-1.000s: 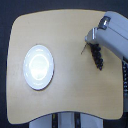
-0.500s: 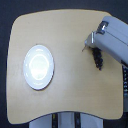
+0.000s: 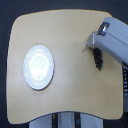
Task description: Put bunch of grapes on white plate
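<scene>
Hand point(image 3: 93, 44) blurred, fingers indistinct above bunch of grapes point(image 3: 98, 58)

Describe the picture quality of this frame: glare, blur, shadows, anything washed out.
Exterior view: soft and low in detail throughout; the white plate is glary, its centre blown out to a featureless bright patch; the bunch of grapes reads as a dark blurry smear with no single grape distinct; the gripper is too blurred to show its jaws; the wooden table is evenly lit, with no strong shadows.

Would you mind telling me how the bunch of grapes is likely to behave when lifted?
The bunch of grapes is a beaded cluster, so it probably dangles floppily. Small beside the white plate, it is likely light. Rounded berries might roll.
</scene>
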You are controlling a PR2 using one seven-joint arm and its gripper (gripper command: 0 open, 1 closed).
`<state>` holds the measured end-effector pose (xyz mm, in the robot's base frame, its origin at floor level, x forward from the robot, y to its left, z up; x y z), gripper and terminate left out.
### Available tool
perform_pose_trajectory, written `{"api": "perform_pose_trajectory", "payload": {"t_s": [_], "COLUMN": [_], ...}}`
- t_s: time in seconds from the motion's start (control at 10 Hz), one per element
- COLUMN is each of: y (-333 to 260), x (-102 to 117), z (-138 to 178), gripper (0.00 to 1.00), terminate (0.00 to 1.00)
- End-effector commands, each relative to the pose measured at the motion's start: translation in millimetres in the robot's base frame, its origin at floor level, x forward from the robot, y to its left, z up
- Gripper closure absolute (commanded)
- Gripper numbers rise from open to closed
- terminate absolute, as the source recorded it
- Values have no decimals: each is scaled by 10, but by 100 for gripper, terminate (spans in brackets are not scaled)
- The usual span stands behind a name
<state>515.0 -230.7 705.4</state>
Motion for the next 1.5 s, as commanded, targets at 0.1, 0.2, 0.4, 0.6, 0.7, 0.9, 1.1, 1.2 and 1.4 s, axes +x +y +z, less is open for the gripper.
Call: {"api": "perform_pose_trajectory", "payload": {"t_s": [0.1, 0.2, 0.4, 0.6, 0.7, 0.9, 1.1, 1.2, 1.4], "y": [3, 13, 35, 48, 49, 71, 89, 79, 72], "x": [-60, -53, -28, -18, -13, 7, -12, -12, -16], "z": [149, 189, 203, 201, 219, 238, 236, 234, 241], "gripper": [100, 100, 100, 100, 100, 100, 100, 100, 100], "terminate": [0, 0, 0, 0, 0, 0, 0, 0, 0]}}
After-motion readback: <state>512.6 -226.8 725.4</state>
